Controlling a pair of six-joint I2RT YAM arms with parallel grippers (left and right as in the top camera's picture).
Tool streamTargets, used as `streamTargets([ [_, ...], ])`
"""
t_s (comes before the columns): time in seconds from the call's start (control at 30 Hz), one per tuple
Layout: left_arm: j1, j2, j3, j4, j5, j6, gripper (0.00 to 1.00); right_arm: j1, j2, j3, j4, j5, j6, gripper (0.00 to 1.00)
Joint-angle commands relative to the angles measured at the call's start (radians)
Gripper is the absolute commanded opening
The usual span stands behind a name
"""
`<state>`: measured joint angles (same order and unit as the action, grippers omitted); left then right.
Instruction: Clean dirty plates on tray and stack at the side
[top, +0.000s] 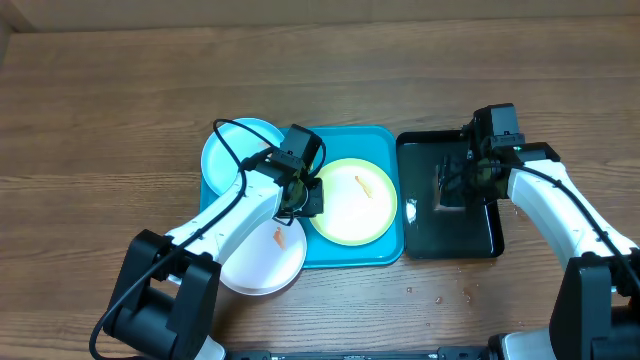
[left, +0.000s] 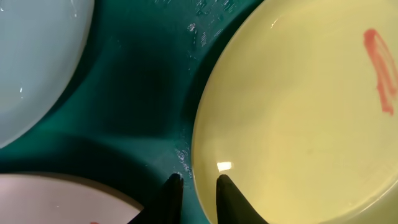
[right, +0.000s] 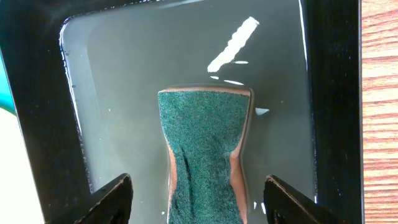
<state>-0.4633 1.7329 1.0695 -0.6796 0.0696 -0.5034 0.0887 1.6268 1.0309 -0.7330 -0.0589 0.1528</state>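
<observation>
The turquoise tray (top: 385, 245) lies mid-table. The yellow-green plate (top: 350, 210) lies on it with an orange smear. The light blue plate (top: 232, 150) overlaps its back left corner. The white plate (top: 255, 268), with an orange smear, overhangs its front left. My left gripper (top: 308, 200) is at the yellow-green plate's left rim. In the left wrist view its fingers (left: 199, 182) are slightly open astride that rim, one over the plate (left: 298, 112), one over the tray (left: 143, 81). My right gripper (top: 455, 185) is open, its fingers (right: 199, 193) wide on either side of a green sponge (right: 204, 143).
A glossy black tray (top: 480, 235) holding shallow water stands right of the turquoise tray, and the sponge lies in it. It also shows in the right wrist view (right: 37, 124). Small droplets dot the wood (top: 440, 295) in front of it.
</observation>
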Motion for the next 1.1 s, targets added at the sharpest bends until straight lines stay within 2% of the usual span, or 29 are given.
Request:
streamTargets([
  [0.0, -0.003, 0.009, -0.008, 0.004, -0.055, -0.018, 0.21, 0.002, 0.004, -0.003, 0.004, 0.017, -0.004, 0.7],
  [1.07, -0.003, 0.014, -0.053, 0.071, -0.051, -0.036, 0.23, 0.002, 0.004, -0.003, 0.003, 0.018, -0.004, 0.72],
])
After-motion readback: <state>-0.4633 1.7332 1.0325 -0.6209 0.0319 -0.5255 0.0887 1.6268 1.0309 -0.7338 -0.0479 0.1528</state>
